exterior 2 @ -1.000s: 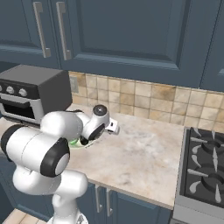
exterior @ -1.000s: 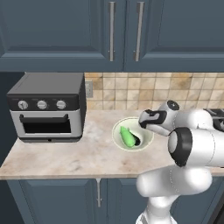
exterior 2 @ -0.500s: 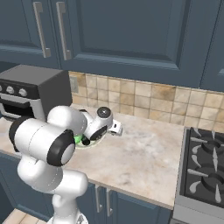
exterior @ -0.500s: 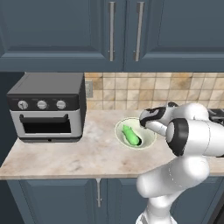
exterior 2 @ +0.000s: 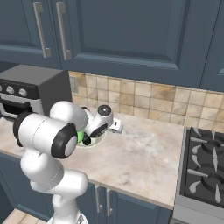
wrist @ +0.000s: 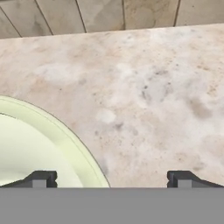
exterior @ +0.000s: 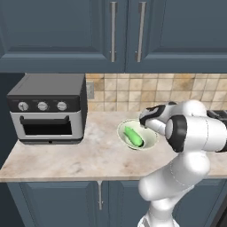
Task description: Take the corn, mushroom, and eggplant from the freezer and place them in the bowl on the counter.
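The pale cream-green bowl (exterior: 150, 140) stands on the beige marbled counter (exterior: 80, 155), and the bright green corn (exterior: 133, 136) lies inside it. My gripper (exterior: 143, 121) hovers just above the bowl's back right rim, open and holding nothing. In the hand view the gripper (wrist: 111, 178) has its fingertips (wrist: 41, 178) spread wide, one over the bowl's rim (wrist: 65, 135) and the other over bare counter (wrist: 153, 87). From the right base view the corn (exterior 2: 81, 136) and bowl (exterior 2: 97, 140) peek out behind my arm. The mushroom and freezer are out of view.
A dark toaster oven (exterior: 48, 108) sits on the counter left of the bowl. A tan tiled backsplash (exterior: 133, 91) runs behind, with dark blue cabinets (exterior: 124, 35) overhead. A stove top (exterior 2: 205, 170) borders the counter at the right.
My arm's big elbow links have swung and folded closer in, while the hand stays over the bowl's rim. The jaws stay open and the corn has shifted a little to the right with the bowl.
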### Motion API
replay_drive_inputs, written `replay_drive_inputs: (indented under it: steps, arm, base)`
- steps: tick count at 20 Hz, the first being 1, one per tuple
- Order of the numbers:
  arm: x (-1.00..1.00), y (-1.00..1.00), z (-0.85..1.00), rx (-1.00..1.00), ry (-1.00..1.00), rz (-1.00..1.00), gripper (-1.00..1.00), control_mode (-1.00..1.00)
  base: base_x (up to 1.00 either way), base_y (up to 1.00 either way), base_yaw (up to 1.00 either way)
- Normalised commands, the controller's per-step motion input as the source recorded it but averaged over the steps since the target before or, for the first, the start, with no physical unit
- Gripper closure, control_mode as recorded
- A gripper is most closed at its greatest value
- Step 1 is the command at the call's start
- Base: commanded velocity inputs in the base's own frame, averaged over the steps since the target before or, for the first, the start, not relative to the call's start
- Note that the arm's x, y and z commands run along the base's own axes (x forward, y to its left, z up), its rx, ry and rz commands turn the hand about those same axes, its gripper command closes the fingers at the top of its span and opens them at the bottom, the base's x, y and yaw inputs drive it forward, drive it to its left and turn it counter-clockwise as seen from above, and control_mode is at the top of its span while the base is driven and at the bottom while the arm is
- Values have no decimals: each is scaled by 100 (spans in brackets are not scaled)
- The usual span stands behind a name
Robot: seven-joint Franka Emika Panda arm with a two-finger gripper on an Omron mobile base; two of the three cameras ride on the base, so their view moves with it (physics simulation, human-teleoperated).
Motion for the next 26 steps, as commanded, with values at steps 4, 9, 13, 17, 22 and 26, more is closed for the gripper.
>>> replay_drive_inputs:
  steps: [4,9,13,17,22,26]
  arm:
    - [11,0,-5,0,-8,0,-100,-100]
    - [-1,-3,3,0,-7,0,-100,-100]
    - [-28,-12,43,5,-9,0,-100,-100]
    - [-36,-21,69,7,-17,0,-100,-100]
    - [-70,-4,81,1,-12,0,-100,-100]
    - [-100,0,90,0,-2,0,-100,-100]
  base:
    - [0,0,0]
    - [0,0,0]
    - [0,0,0]
    - [0,0,0]
    - [0,0,0]
    - [0,0,0]
